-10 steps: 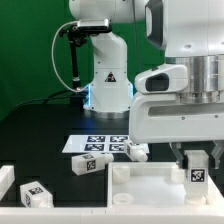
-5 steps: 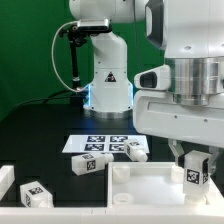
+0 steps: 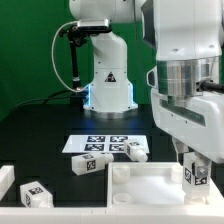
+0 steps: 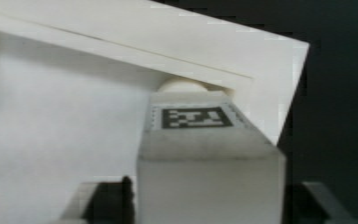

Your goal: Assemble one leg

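The wrist view looks straight down the leg: its tagged face points at the camera, the black-and-white tag sits near its far end, and that end lies over a corner of the white tray piece, close inside the raised rim. Whether it touches the tray floor cannot be told. The gripper has its two dark fingers opening at the leg's sides. The exterior view shows what the wrist cannot: the leg stands upright between the gripper's fingers at the tray piece's end toward the exterior view's right. Behind lie the marker board and a loose tagged block; others lie toward the exterior view's left. The arm's wide wrist hides the table behind it.
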`<state>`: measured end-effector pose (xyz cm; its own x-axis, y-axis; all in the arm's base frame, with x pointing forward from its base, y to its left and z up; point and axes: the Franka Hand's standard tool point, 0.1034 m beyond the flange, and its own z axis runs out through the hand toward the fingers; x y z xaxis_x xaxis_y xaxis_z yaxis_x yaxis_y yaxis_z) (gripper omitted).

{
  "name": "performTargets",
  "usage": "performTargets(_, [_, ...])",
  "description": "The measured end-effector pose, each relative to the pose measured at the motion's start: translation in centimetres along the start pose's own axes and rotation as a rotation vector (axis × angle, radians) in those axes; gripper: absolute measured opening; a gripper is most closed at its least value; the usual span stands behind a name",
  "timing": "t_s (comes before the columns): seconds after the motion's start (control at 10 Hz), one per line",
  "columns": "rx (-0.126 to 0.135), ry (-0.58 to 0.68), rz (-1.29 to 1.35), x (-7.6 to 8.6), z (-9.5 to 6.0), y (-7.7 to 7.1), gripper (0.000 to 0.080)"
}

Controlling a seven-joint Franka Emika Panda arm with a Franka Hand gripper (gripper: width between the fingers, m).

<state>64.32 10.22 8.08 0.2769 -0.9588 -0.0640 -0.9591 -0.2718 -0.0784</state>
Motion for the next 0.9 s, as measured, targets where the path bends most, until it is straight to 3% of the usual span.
performTargets(0.1, [0.000, 0.000, -0.004, 0.0, 0.0, 0.0, 0.0547])
performTargets(0.2, [-0.009, -0.001, -0.209, 0.0, 0.0, 0.1, 0.0547])
performTargets(0.3, [-0.012, -0.009, -0.430, -0.2, 0.2, 0.2, 0.0629])
performTargets(0.4, [-0.028, -0.028, -0.566, -1.1, 0.6, 0.6, 0.0644])
performTargets(0.8, [-0.026, -0.028, -0.895, -1.0, 0.4, 0.5, 0.0648])
performTargets(0.9, [-0.030, -0.007, -1.154, -1.2, -0.4, 0.0, 0.0648])
